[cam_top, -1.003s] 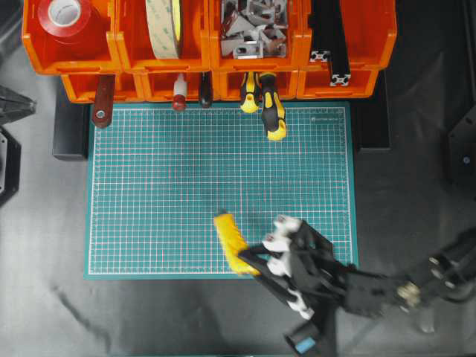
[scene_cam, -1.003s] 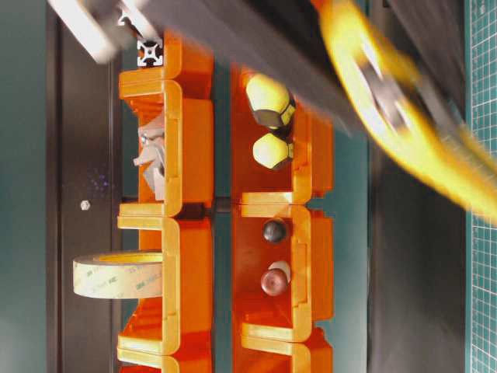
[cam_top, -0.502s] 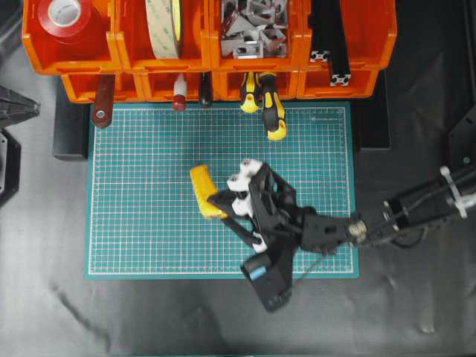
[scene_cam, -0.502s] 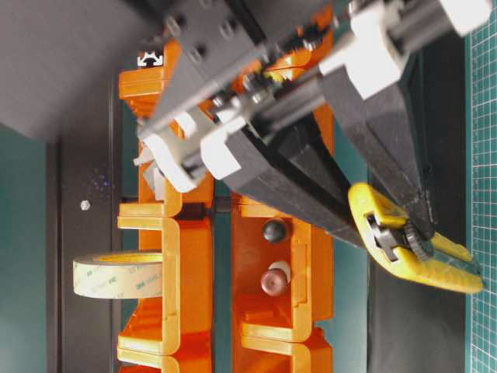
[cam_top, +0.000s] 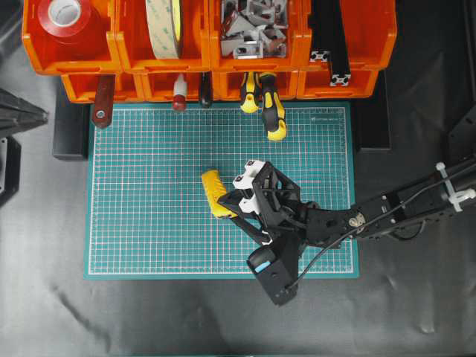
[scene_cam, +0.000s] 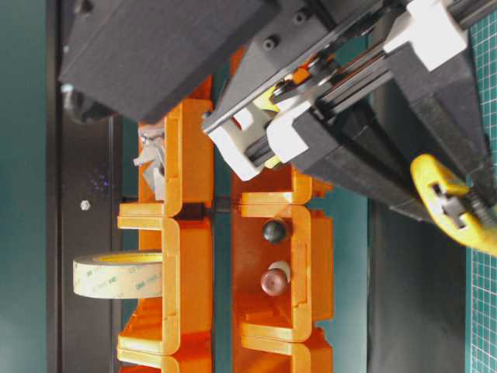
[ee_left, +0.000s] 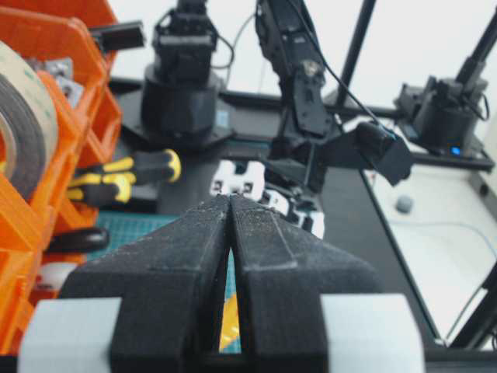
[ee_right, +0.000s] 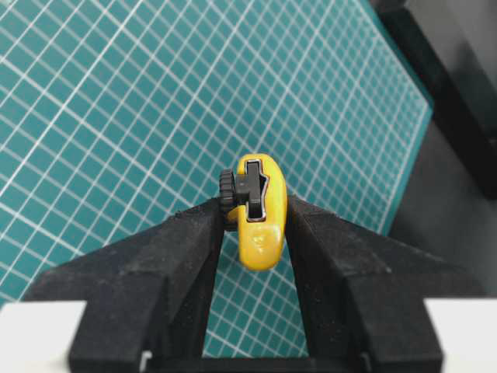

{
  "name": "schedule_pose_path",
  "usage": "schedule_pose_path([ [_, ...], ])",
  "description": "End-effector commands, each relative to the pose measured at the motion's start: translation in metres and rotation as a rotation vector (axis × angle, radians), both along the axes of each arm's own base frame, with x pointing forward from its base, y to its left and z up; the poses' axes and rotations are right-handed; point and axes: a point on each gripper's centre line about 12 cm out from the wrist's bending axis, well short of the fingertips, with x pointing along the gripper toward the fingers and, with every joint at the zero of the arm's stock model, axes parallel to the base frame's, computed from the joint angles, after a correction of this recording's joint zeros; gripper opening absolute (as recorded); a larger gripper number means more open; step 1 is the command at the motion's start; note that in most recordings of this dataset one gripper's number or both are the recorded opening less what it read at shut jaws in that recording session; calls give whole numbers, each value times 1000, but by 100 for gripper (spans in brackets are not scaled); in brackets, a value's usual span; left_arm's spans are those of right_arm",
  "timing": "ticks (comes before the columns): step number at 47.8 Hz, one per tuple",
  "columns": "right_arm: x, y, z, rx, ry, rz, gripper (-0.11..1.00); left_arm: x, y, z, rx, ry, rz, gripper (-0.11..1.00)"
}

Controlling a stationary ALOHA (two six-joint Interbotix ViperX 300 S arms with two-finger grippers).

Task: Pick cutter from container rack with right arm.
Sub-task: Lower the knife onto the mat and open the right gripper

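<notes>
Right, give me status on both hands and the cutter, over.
Right hand shut on slim yellow snap-off cutter, held above green grid mat. Left hand shut, empty. Nothing in the way.

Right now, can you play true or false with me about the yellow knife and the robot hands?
1. The right gripper is pinching the cutter. True.
2. The cutter sits inside the container rack. False: it is held over the green mat, away from the rack.
3. The left gripper is wide open. False: its fingers are pressed together.
4. Two yellow-and-black screwdrivers poke out of the rack. True.
</notes>
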Motion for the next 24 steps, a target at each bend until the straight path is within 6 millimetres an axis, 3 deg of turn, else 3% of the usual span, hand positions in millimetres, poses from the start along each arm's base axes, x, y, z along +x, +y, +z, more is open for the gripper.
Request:
schedule_pose_path([
  [1,0,3,5,24,-13,14,27,4,-2,3,-5,-3,-9,2],
  [15,-11,2,-7,65,32,10,27,6,-3,2,-4,5,-15,2],
  [24,-7,-3,-15,62,48,-8,27,6,-3,1,-4,9,-15,2],
])
